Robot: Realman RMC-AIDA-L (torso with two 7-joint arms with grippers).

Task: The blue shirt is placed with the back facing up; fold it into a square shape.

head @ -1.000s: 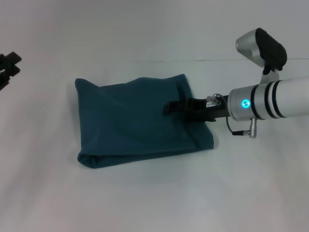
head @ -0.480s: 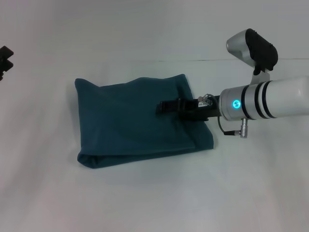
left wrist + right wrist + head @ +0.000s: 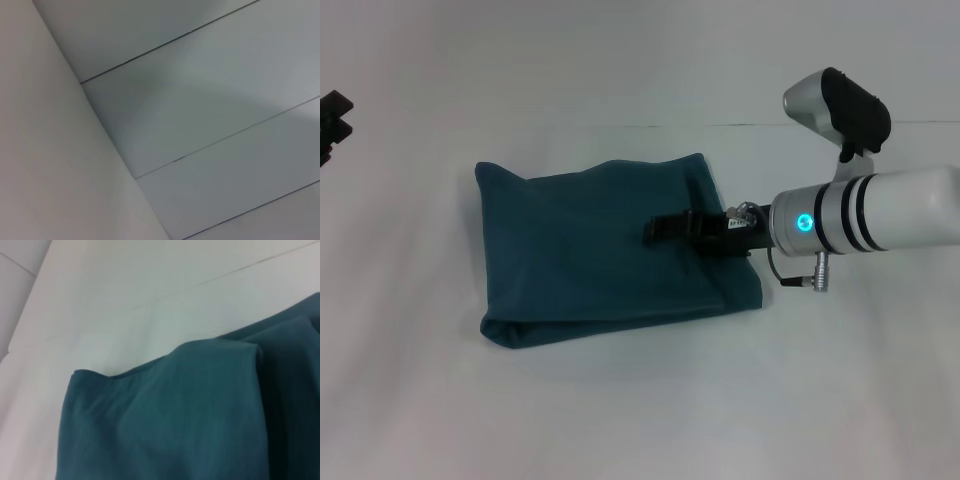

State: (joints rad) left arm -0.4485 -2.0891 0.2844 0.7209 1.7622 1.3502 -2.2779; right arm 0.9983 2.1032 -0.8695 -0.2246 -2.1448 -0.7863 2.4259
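Note:
The blue shirt (image 3: 590, 250) lies folded into a rough rectangle in the middle of the white table (image 3: 640, 400), plain side up, with a thick fold along its near edge. My right gripper (image 3: 655, 230) reaches in from the right and hovers over the shirt's right part, its black fingers lying close together. The right wrist view looks across the shirt (image 3: 175, 415) toward its far edge. My left gripper (image 3: 332, 125) is parked at the far left edge of the head view, away from the cloth. The left wrist view shows only wall panels.
The table's far edge (image 3: 620, 125) runs just behind the shirt. Bare white tabletop surrounds the cloth in front and to the left.
My right arm has slid left, bringing the gripper further over the shirt. The left gripper has shifted slightly at the frame's edge. The shirt has not moved.

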